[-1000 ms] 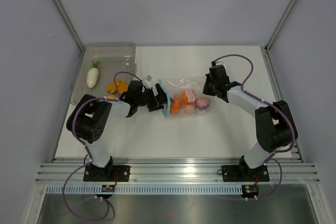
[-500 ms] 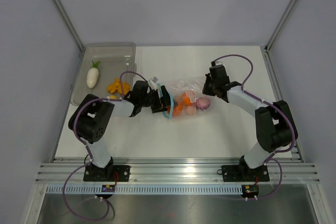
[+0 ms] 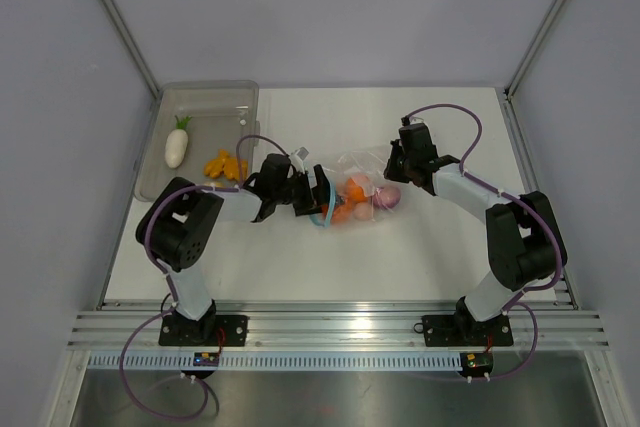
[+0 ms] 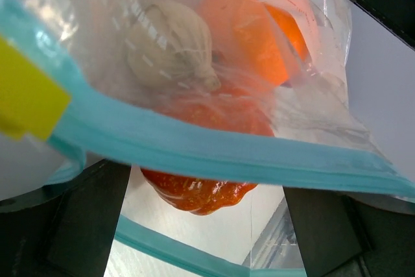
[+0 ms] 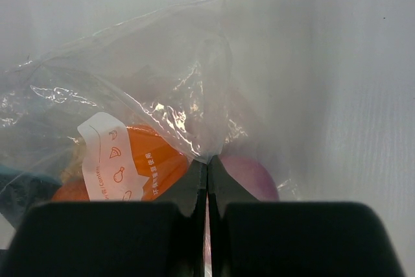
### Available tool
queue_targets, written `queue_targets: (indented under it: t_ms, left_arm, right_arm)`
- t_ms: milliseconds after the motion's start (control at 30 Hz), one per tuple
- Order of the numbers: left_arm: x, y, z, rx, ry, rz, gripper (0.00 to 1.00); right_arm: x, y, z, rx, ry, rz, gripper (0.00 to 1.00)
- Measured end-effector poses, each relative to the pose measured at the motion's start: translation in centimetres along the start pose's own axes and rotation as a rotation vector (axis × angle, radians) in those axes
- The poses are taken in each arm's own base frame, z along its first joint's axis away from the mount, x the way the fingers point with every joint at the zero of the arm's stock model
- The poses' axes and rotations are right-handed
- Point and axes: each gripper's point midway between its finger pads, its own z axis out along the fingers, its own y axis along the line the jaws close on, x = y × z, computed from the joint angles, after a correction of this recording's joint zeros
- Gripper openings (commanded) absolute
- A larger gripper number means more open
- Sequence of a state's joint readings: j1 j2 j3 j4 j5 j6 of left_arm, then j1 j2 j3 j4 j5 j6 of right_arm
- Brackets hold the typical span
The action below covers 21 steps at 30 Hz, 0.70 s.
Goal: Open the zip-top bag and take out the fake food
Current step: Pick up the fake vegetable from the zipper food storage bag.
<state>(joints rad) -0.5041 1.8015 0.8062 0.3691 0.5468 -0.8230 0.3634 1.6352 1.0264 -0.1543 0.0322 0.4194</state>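
Label (image 5: 107, 154) on zip-top bag (image 5: 162, 76) bears orange icons; right end effector (image 5: 207, 180) pinches it, left end effector (image 4: 204, 218) gapes.

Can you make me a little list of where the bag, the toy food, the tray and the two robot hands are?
zip-top bag: between the two hands, mouth open
left hand: open, at the bag's blue zip mouth
right hand: shut, pinching the bag's other end
in bag: orange toy foods, purple onion
grey tray: holds white radish and small orange pieces
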Motion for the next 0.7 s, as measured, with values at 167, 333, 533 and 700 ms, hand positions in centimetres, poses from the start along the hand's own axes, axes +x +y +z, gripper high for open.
queue_targets:
  t_ms: [167, 333, 533, 700]
  left_arm:
    - [0.1, -0.6, 0.9, 0.002, 0.018, 0.02, 0.99]
    - [0.1, -1.0, 1.6, 0.003, 0.03, 0.037, 0.94]
    - [0.1, -0.9, 1.6, -0.002, 0.028, 0.049, 0.64]
    - [0.1, -0.9, 1.6, -0.001, 0.028, 0.052, 0.53]
  right_arm:
    - [0.0, 0.0, 0.0, 0.0, 0.001, 0.0, 0.0]
    - [0.0, 0.0, 0.0, 0.0, 0.001, 0.001, 0.0]
    - [0.0, 0.0, 0.0, 0.0, 0.0, 0.002, 0.0]
    - [0.0, 0.0, 0.0, 0.0, 0.0, 0.007, 0.0]
